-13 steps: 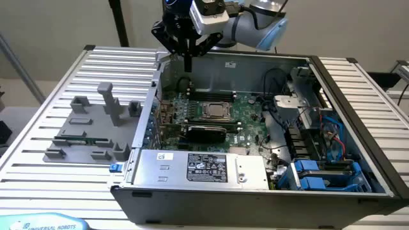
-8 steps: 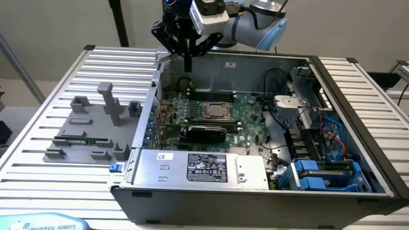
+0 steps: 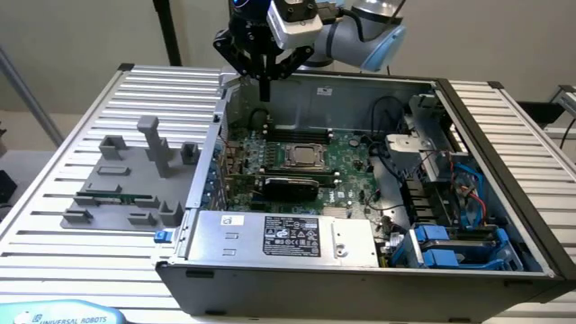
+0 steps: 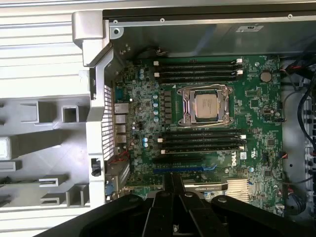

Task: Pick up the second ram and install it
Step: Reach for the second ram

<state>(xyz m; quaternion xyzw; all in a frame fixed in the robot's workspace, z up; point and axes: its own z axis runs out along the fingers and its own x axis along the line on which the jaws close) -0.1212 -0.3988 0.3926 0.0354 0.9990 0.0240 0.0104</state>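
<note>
The second ram (image 3: 113, 198) is a thin green stick lying in a grey holder (image 3: 126, 177) on the slatted table, at the exterior view's left of the open computer case (image 3: 360, 270). My gripper (image 3: 266, 94) hangs high over the case's back left corner, fingers pointing down and shut with nothing between them. It is well away from the ram. In the wrist view my gripper (image 4: 175, 190) is pressed shut above the motherboard (image 4: 256, 98), with black memory slots (image 4: 197, 69) on both sides of the processor socket (image 4: 207, 104).
The motherboard (image 3: 347, 145) carries the processor (image 3: 306, 156), black memory slots (image 3: 297, 135) and a black card (image 3: 288, 183). A power supply (image 3: 279, 236) fills the case's front, cables and blue drive bays (image 3: 450, 246) the right. Upright grey posts (image 3: 153, 145) rise from the holder.
</note>
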